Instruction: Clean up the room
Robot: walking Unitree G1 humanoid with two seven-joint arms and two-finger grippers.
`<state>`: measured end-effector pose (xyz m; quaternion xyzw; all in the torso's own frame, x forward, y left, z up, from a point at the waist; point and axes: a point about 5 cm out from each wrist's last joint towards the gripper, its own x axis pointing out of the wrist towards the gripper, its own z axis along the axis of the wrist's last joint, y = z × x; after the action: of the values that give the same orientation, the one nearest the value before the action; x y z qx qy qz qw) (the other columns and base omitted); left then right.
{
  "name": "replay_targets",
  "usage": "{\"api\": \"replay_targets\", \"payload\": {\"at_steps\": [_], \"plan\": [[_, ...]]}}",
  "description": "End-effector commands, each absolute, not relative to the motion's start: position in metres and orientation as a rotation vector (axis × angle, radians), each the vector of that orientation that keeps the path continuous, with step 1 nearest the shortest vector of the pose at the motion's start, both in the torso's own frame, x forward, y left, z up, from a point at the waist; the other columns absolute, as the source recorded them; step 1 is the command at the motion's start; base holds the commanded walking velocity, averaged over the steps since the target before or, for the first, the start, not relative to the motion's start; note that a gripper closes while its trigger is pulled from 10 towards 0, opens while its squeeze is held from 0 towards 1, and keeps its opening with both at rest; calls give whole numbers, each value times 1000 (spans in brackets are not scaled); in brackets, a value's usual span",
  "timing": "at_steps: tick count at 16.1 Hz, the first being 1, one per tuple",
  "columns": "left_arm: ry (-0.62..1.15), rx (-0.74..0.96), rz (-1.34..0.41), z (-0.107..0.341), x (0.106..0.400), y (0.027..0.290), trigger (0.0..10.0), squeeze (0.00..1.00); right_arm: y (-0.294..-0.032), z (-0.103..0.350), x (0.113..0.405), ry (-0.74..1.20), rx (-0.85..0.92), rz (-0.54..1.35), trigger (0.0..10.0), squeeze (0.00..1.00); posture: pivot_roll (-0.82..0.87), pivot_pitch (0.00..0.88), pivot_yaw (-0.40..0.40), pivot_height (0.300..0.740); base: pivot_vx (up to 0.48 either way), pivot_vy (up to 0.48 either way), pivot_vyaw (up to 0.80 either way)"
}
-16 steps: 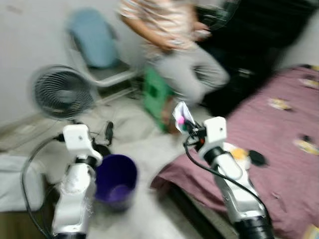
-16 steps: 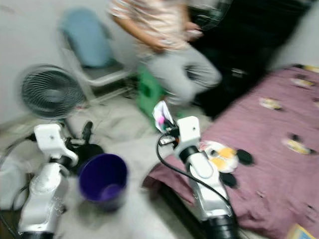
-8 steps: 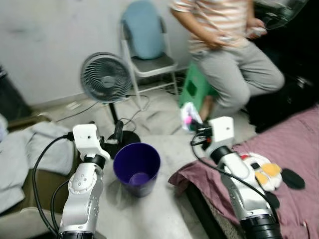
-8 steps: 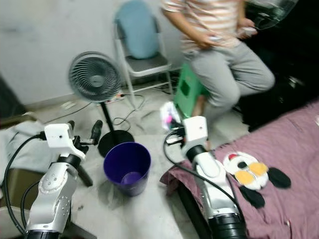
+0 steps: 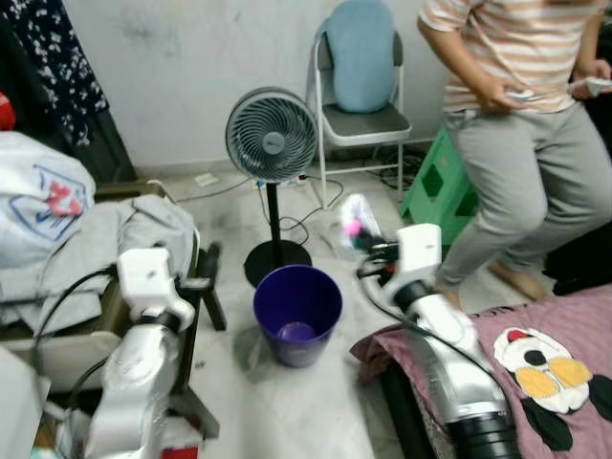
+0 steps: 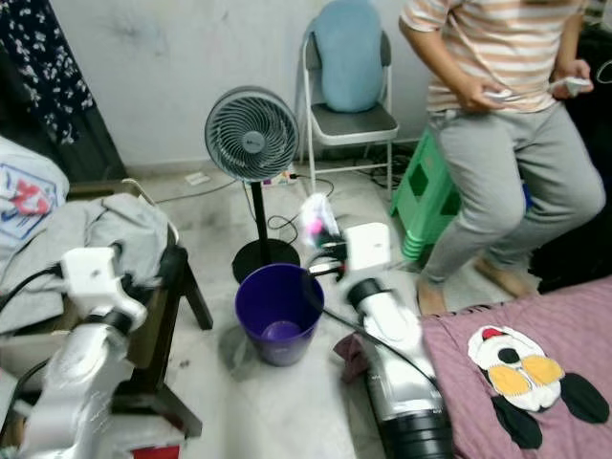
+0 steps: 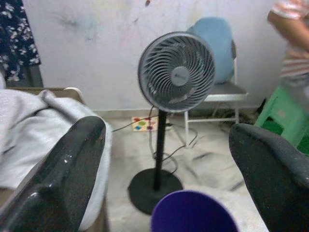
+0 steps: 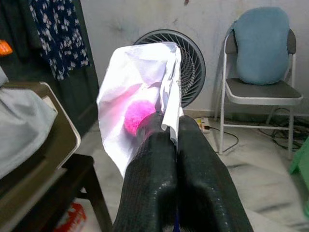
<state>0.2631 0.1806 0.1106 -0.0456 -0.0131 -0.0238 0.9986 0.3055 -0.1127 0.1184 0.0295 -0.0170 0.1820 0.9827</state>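
A: Camera has swung toward the robot's left since a second ago: the fan point(image 5: 271, 137) and folding chair point(image 5: 361, 113) now sit mid-frame, and the purple bedspread point(image 5: 535, 330) has slid to the lower right edge. That is a turn of the head or body, not of the furniture. Blur has cleared.

B: Tool states?

A: Right tool point(image 8: 166, 128) is clamped, its two black fingers pressed together on a white wrapper with a pink spot point(image 8: 140, 106). In the head views the wrapper is held up just beside the purple bin point(image 5: 297, 313), toward the robot's right of the rim and above it, not yet over the opening. Left tool point(image 7: 166, 181) has its fingers spread wide with nothing between them; it points at the fan's pole and base, with the bin rim low in its view.

B: Surroundings?

A: Heaped grey and white clothes point(image 5: 91, 225) on a low seat to the robot's left. A person in a striped top point(image 6: 507, 115) sits on a green stool point(image 5: 435, 186), holding a small device. A cartoon print point(image 6: 521, 373) lies on the bedspread.

B: Progress?

A: Judged partial. One piece of litter is in hand and carried near the bin; the drop is not yet done. Something small seems to lie at the bin's bottom, unclear what. Clothes look unsorted.
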Motion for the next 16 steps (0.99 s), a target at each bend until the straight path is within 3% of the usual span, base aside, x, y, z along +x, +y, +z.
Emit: {"api": "replay_targets", "payload": {"at_steps": [1,9,13,16], "plan": [[-46,-96,-85,117,263,176,10000,0,-122,117,303,-30,64,323,10000,0,-52,0,16,740,0,0,0],[-41,-125,-112,117,263,169,10000,0,-123,115,291,-11,43,352,10000,0,-84,0,0,740,219,0,0],[-30,-127,-111,115,263,168,10000,0,-122,118,291,-8,43,356,10000,0,-91,8,0,740,304,0,694],[-28,-126,-112,116,264,168,10000,0,-124,118,291,-6,42,353,10000,0,-96,14,1,740,275,0,0]]}}
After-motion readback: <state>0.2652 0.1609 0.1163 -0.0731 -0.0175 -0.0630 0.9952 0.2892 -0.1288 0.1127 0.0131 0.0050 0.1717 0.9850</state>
